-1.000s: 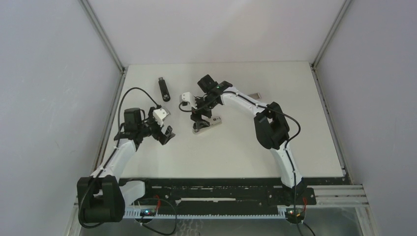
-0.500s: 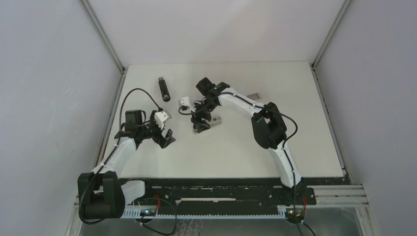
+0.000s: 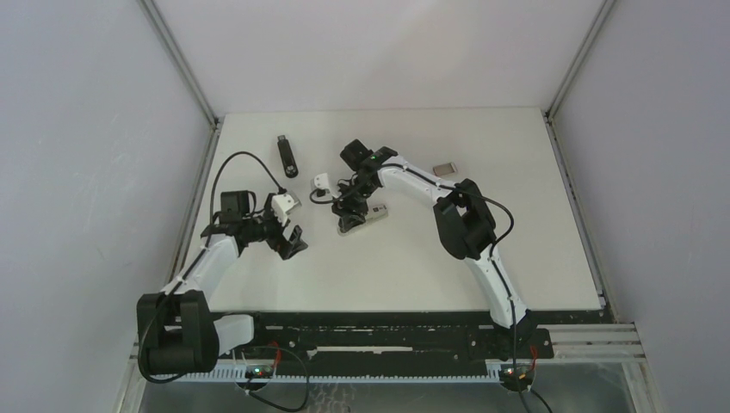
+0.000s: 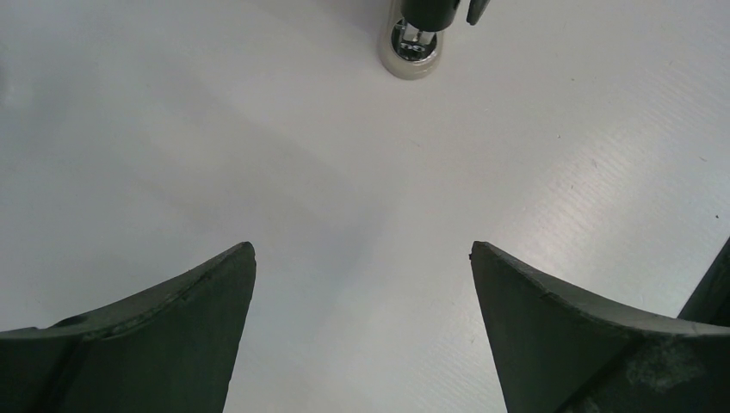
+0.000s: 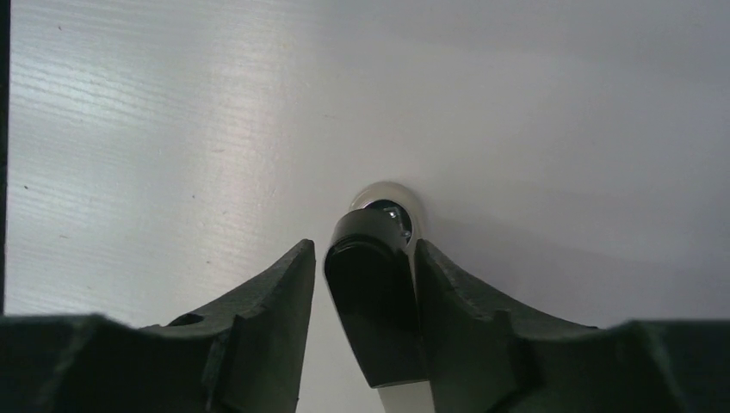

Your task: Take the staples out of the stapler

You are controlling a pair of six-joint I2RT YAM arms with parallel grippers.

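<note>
The stapler [image 3: 366, 215] lies on the white table, with a black top arm [image 5: 374, 301] and a pale base whose rounded end [image 5: 387, 196] shows. My right gripper [image 3: 351, 205] is down over it, closing. In the right wrist view the gripper [image 5: 366, 245] straddles the black top: the right finger [image 5: 465, 310] touches it and a narrow gap remains at the left finger [image 5: 275, 301]. My left gripper [image 3: 291, 239] is open and empty, low over bare table to the left. In its wrist view the gripper [image 4: 361, 249] faces the stapler's end [image 4: 411, 62]. No staples show.
A long black object [image 3: 286, 156] lies at the back left of the table. A small grey-brown box [image 3: 444, 168] lies at the back right. The table [image 3: 534, 258] is walled by grey panels at left, right and rear.
My right gripper has shifted slightly left and settled around the stapler's top. My left gripper has moved only slightly.
</note>
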